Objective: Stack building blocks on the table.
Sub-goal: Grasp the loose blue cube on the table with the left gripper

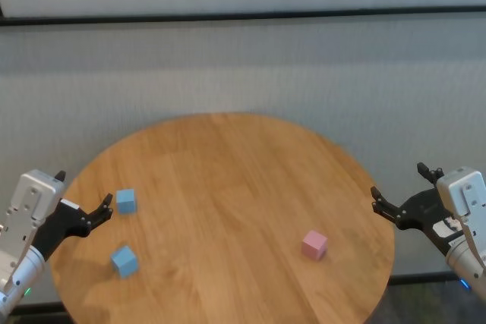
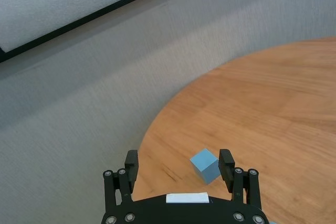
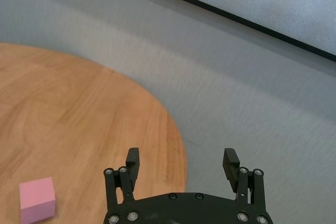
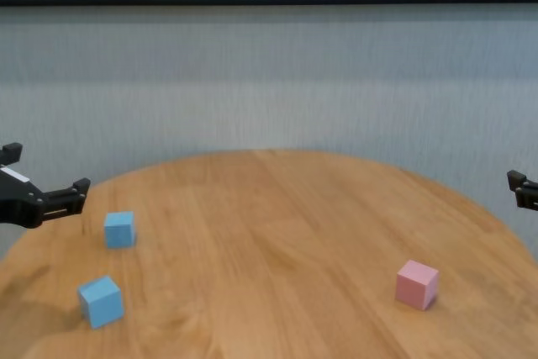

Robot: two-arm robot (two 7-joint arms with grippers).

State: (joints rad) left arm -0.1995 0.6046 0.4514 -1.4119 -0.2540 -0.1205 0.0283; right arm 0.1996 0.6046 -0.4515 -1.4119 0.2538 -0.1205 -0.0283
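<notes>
Three building blocks lie apart on the round wooden table [image 1: 228,180]. One light blue cube [image 1: 126,200] is at the left, a second light blue cube [image 1: 124,260] is nearer the front left, and a pink cube [image 1: 314,244] is at the right. My left gripper [image 1: 83,190] is open and empty above the table's left edge, just left of the farther blue cube. In the left wrist view that cube [image 2: 205,165] lies beyond the open left gripper [image 2: 178,157]. My right gripper [image 1: 399,181] is open and empty off the table's right edge. The pink cube [image 3: 37,200] shows in the right wrist view.
A grey wall with a dark strip across it and a paler part above lies beyond the table. The table's rim [image 4: 277,154] curves round at the back.
</notes>
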